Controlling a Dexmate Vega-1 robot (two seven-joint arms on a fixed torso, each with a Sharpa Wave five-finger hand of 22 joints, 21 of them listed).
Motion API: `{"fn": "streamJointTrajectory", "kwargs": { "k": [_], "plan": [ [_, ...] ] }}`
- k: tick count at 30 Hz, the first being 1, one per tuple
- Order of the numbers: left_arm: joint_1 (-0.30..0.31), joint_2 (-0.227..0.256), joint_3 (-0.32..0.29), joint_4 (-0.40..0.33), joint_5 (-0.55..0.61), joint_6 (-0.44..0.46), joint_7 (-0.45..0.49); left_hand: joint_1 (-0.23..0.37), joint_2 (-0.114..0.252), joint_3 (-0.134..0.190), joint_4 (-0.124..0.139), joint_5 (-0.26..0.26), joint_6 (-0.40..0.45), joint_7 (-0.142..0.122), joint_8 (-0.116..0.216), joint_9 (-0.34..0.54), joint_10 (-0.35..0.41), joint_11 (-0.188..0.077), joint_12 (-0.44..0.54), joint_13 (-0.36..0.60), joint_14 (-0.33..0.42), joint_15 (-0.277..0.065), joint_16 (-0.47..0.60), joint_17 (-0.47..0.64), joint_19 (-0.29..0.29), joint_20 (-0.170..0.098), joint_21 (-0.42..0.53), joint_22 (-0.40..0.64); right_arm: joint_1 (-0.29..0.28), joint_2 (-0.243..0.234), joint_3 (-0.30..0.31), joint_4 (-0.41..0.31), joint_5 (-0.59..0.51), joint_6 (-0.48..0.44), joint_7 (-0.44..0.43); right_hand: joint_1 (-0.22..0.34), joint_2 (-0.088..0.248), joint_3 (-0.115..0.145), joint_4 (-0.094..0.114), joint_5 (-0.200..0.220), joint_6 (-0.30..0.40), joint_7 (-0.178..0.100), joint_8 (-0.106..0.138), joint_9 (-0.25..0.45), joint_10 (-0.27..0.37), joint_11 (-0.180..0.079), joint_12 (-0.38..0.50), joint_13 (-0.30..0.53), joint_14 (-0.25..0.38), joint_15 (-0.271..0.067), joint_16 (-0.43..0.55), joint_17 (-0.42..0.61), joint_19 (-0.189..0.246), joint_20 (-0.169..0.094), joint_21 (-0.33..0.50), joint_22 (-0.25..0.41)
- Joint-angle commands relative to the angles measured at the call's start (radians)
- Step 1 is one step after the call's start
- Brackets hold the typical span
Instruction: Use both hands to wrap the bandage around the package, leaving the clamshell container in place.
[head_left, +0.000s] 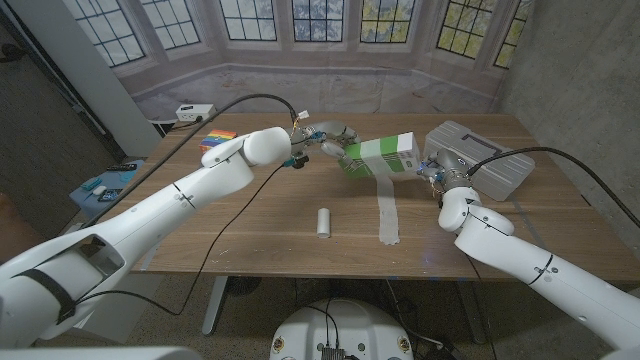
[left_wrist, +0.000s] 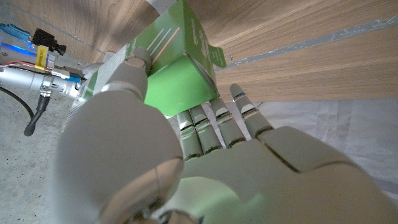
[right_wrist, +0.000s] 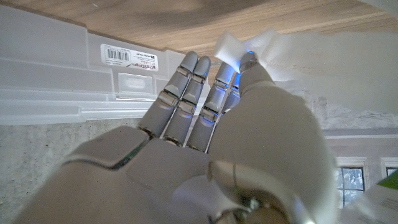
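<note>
The package (head_left: 380, 155), a green and white box, is sitting tilted at the far middle of the table (head_left: 250, 225), apparently lifted off the wood so the bandage (head_left: 388, 205) can pass under and around it. The bandage is running as a pale strip from the package toward the near edge, its tail lying flat on the wood.

The left hand (head_left: 335, 140) is gripping the package's left end: in the left wrist view its thumb is pressing on a green face (left_wrist: 180, 87) while the fingers (left_wrist: 217, 127) are curling beneath, likely to steady and turn the box.

The right hand (head_left: 440, 175) is working just beside the package's right end. In the right wrist view its fingers (right_wrist: 186, 99) are pinching a white piece of bandage (right_wrist: 233, 45) at the fingertips, probably keeping the strip taut for the next turn.

The clamshell (head_left: 480, 160) is resting just behind the right hand, untouched. A spare roll (head_left: 323, 222) is lying near the table's middle, well apart from both hands.
</note>
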Motion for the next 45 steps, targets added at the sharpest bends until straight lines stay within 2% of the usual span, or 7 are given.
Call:
{"fn": "streamJointTrajectory", "kwargs": {
  "k": [1, 24, 45],
  "plan": [
    [0.005, 0.011, 0.003, -0.012, -0.003, 0.002, -0.023, -0.079, 0.089, 0.012, 0.007, 0.004, 0.065, 0.049, 0.131, 0.004, 0.002, 0.000, 0.002, 0.001, 0.004, 0.009, -0.002, 0.000, -0.001, 0.000, 0.005, 0.005, 0.026, -0.011, -0.009, 0.026, -0.025, 0.026, 0.029, 0.007, 0.005, -0.003, -0.001, 0.006, 0.013, 0.000, -0.002, 0.004, 0.009, 0.000, 0.003, 0.002, 0.013, -0.126, 0.003, 0.003, 0.012, -0.027, -0.002, 0.005],
    [0.017, 0.046, -0.005, -0.037, -0.007, 0.004, -0.064, -0.081, 0.091, 0.012, 0.006, 0.005, 0.067, 0.049, 0.130, 0.005, 0.006, -0.001, 0.003, 0.002, 0.004, 0.008, -0.001, 0.001, -0.001, -0.001, 0.005, 0.005, 0.076, -0.014, -0.017, 0.051, -0.080, 0.044, 0.071, 0.008, 0.006, -0.005, -0.001, 0.006, 0.017, -0.002, -0.002, 0.005, 0.011, 0.000, 0.002, 0.003, 0.013, -0.124, -0.001, 0.003, 0.013, -0.027, -0.002, 0.005],
    [0.008, 0.048, 0.007, -0.025, -0.006, -0.014, -0.107, -0.084, 0.090, 0.015, 0.005, 0.005, 0.070, 0.048, 0.130, 0.005, 0.006, -0.001, 0.002, 0.003, 0.004, 0.007, -0.002, 0.000, -0.001, -0.001, 0.006, 0.005, 0.093, -0.031, -0.017, 0.038, -0.131, 0.057, 0.106, 0.011, 0.009, -0.006, -0.001, 0.006, 0.018, 0.000, -0.002, 0.005, 0.013, 0.000, 0.001, 0.004, 0.017, -0.126, -0.001, 0.005, 0.013, -0.028, -0.002, 0.005]
  ]
}}
